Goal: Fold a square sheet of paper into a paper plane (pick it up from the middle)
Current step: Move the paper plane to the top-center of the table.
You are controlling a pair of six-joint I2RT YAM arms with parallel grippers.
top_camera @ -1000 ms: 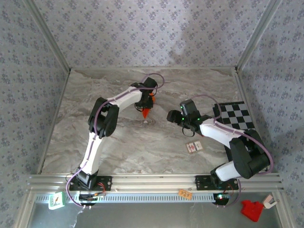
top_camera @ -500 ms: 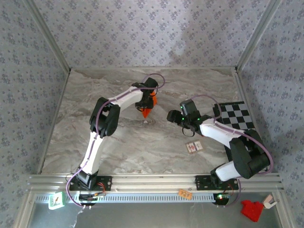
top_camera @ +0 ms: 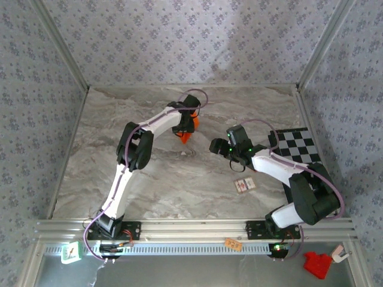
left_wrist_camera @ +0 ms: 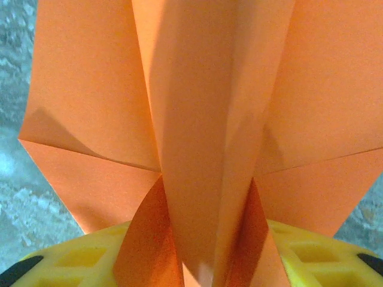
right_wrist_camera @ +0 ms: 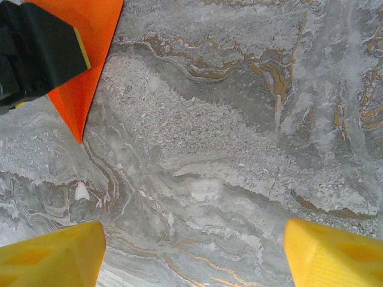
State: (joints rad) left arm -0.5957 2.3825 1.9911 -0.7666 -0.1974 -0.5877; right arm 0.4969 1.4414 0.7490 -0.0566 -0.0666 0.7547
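The paper plane [top_camera: 188, 135] is bright orange, folded to a narrow point, and lies point to the front under my left gripper [top_camera: 184, 125] at the back middle of the marble table [top_camera: 92, 150]. In the left wrist view its centre keel and splayed flaps [left_wrist_camera: 209, 119] stand between my yellow fingers [left_wrist_camera: 78, 257], and my left gripper [left_wrist_camera: 200, 266] is opening around it. The right wrist view shows its tip [right_wrist_camera: 81, 107] beside the left gripper's black finger [right_wrist_camera: 36, 48]. My right gripper [top_camera: 216, 145] hovers to the right of the plane, open [right_wrist_camera: 194, 251] over bare marble.
A black-and-white checkered board [top_camera: 297, 145] lies at the right edge, under the right arm. Two small cards [top_camera: 244, 185] lie in front of the right gripper. A red block [top_camera: 317, 264] sits off the table at the front right. Patterned walls enclose three sides.
My left gripper has drawn back slightly with the plane. The right gripper has stayed where it was.
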